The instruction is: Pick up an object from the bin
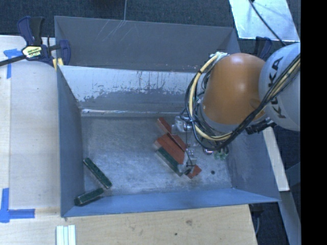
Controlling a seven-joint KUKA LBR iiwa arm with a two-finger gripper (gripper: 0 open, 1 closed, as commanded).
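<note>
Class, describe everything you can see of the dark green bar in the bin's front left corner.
The dark green bar is short, straight and slim, dull-surfaced, seemingly whole. It lies flat on the bin floor along the front wall, slightly askew. A second green bar ends near its right end; whether they touch is unclear.

This looks like a robotics lab or test cell. A large white industrial arm [283, 93] with "KUKA" lettering on its casing reaches in from the right. Its wrist sits under a smooth orange dome cover [232, 88] ringed by looped yellow and black cables [196, 101]. Below it stands a deep grey sheet-metal bin [69, 137] with sloped walls, the far one scratched and worn. On the bin's floor lie 2 dark green bars [97, 173] near the front left corner and a small heap of reddish-brown and green blocks [171, 147] toward the right. Dark carpet [153, 1] lies beyond the far rim.
</note>
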